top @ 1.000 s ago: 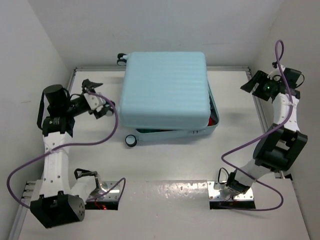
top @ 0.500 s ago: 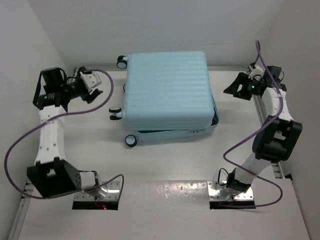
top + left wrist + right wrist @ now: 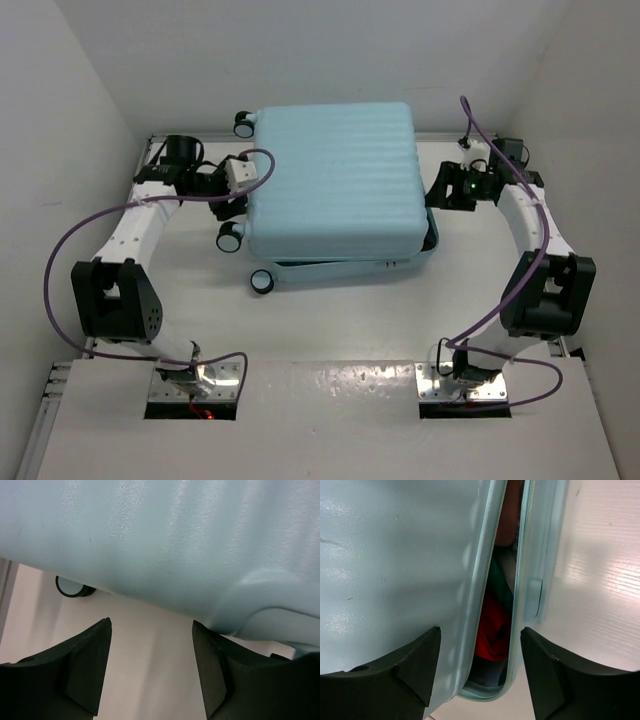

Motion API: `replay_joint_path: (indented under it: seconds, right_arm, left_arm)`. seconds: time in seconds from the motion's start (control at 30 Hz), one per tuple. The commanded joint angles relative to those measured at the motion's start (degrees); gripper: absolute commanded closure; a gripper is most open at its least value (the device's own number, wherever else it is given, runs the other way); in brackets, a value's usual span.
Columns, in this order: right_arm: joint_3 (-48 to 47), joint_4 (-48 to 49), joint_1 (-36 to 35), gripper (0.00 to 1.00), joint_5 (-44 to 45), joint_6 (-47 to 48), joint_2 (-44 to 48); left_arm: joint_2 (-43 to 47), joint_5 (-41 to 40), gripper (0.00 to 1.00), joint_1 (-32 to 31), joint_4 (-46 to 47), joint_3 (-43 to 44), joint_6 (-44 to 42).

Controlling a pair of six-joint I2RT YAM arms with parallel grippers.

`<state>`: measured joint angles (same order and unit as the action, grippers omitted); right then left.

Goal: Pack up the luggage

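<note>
The luggage [image 3: 330, 170] lies flat mid-table, a pale blue ribbed suitcase with its lid lowered but not fully shut. My left gripper [image 3: 240, 196] is at its left side, open; in the left wrist view the left gripper [image 3: 151, 630] holds nothing and the shell [image 3: 175, 540] looms just above the fingers [image 3: 85, 665]. My right gripper [image 3: 438, 188] is at the right side, open. In the right wrist view the right gripper [image 3: 480, 635] faces the gap between the lid [image 3: 395, 570] and the lower shell [image 3: 540, 555], where red clothing [image 3: 491, 630] shows.
Small black-and-white wheels [image 3: 230, 237] [image 3: 262, 282] [image 3: 243, 122] stick out at the suitcase's left side; one wheel [image 3: 72, 586] shows in the left wrist view. Metal rails [image 3: 521, 215] run along the table edges, close to white walls. Purple cables [image 3: 90, 225] loop off both arms.
Both arms have swung in from the table's sides to the suitcase's left and right flanks. Both sets of jaws have narrowed somewhat. The lid sits lower and squarer than a second ago.
</note>
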<state>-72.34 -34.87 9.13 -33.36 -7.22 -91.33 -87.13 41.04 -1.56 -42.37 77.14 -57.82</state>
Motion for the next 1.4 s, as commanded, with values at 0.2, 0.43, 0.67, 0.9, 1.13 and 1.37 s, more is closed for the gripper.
replay_joint_path:
  seconds: [0.2, 0.43, 0.67, 0.9, 1.13, 1.37]
  right_arm:
    - [-2.72, 1.82, -2.27, 0.35, -7.24, -2.27, 3.70]
    - [-2.11, 1.83, 0.80, 0.36, -7.16, -2.37, 6.51]
    - [1.67, 2.44, 3.35, 0.34, -1.27, -2.53, 5.64]
    - [0.72, 9.29, 10.21, 0.35, 6.38, -12.10, 0.55]
    - [-1.49, 10.44, 12.23, 0.48, 4.81, -18.79, -5.61]
    - [3.42, 10.18, 11.44, 0.74, 1.99, -24.40, -8.25]
  left_arm:
    - [-3.48, 14.33, 0.32, -8.19, -2.72, 6.09, -2.47]
    - [-4.01, 13.55, 0.30, -11.01, 1.58, 6.62, 1.40]
    - [-6.65, 7.23, 0.18, -9.79, 8.07, 6.09, 12.09]
    - [-3.22, 12.04, 0.11, 7.17, 36.90, -1.45, 56.03]
    - [-2.68, 7.32, 0.38, 14.04, 34.49, -5.16, 63.28]
    - [-17.96, 11.95, 0.79, 7.90, 31.38, 1.60, 74.50]
